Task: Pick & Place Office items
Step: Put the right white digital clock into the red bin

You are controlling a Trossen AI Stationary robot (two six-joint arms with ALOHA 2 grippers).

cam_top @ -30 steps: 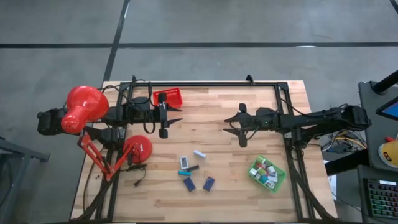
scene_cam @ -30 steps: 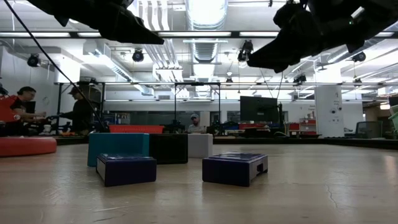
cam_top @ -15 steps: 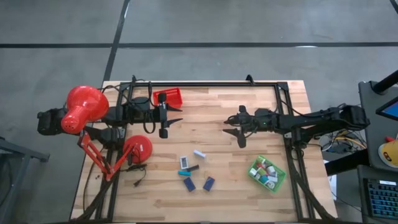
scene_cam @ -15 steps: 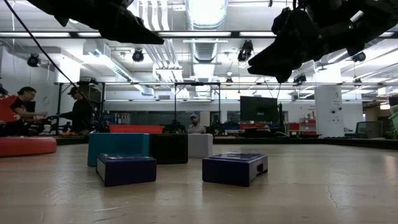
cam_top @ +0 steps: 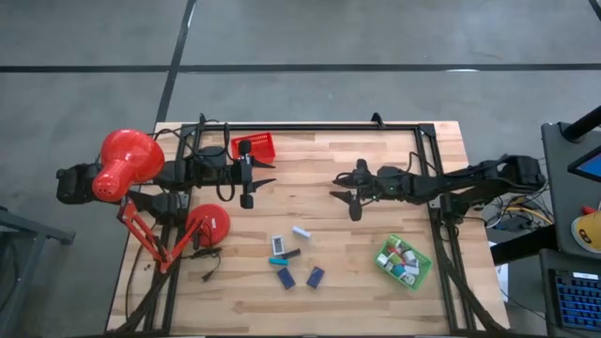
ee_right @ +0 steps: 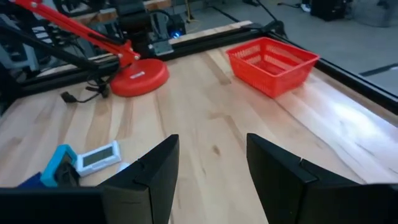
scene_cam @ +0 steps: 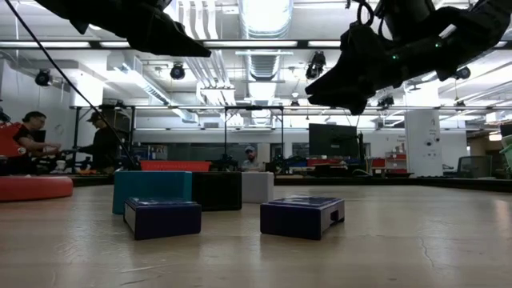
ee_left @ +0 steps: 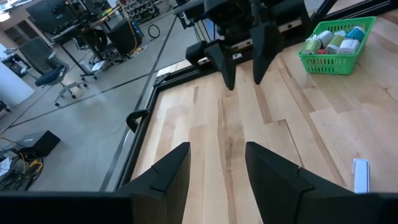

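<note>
From where I stand the job looks partly done: the green tray point(cam_top: 404, 262), off to one side of the right hand point(cam_top: 344, 199) and nearer the front edge of the surface point(cam_top: 376, 160), already holds a good heap of small office pieces, while a loose cluster of office items point(cam_top: 292, 255) lies out in the open, below and ahead of that hand. In the cluster I can make out a white block point(cam_top: 300, 231), a white piece with a little screen point(cam_top: 280, 246), a teal piece point(cam_top: 279, 260), a dark one just beside it, and two navy blocks point(cam_top: 315, 276) closest to the front edge. The right hand hovers above the surface with its fingers spread wide and nothing between them, well apart from the cluster; its own camera shows the screen piece point(ee_right: 98, 157) and the teal one just off one fingertip. The left hand point(cam_top: 247, 178) waits near the red tray point(cam_top: 255, 146), fingers also wide and empty, and that red tray looks bare as far as I can see. The red desk lamp point(cam_top: 127, 167) stands behind the left hand, out of the way. My guess is half a dozen pieces remain to be moved, and no grasp is under way yet
</note>
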